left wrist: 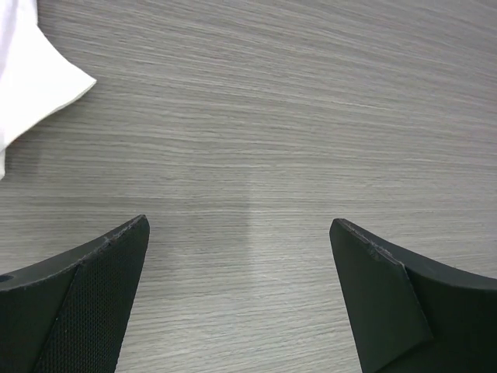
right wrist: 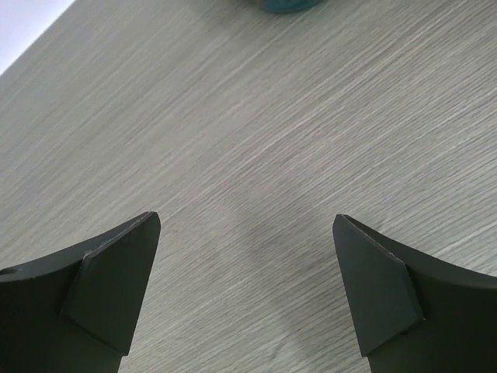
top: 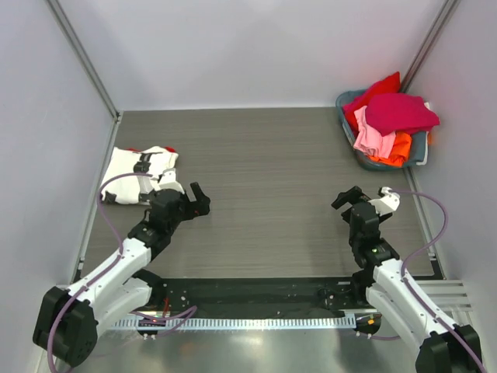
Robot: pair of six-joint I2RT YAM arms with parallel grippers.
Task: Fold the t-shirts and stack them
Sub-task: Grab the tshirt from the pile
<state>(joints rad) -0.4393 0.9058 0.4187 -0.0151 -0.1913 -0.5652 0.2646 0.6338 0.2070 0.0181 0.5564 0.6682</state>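
Tees counted: one white tee (top: 138, 172) at 9 o'clock on table (top: 272, 171); four in basket (top: 418, 146) at 2 o'clock: magenta tee (top: 397, 113), red tee (top: 377, 92), pink tee (top: 371, 138), orange tee (top: 394, 149). Two grippers, left gripper (top: 198, 200) and right gripper (top: 345, 198), both spread, holding nothing. Left wrist view catches only a white cloth corner; right wrist view, only basket rim.

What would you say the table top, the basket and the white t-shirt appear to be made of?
Table top: apparently grey wood-grain laminate, matte; fine streaks run along it, without glare. Basket: probably moulded plastic, grey-blue; its rim looks smooth and rigid. White t-shirt: soft matte cloth; it lies in limp, creased folds.
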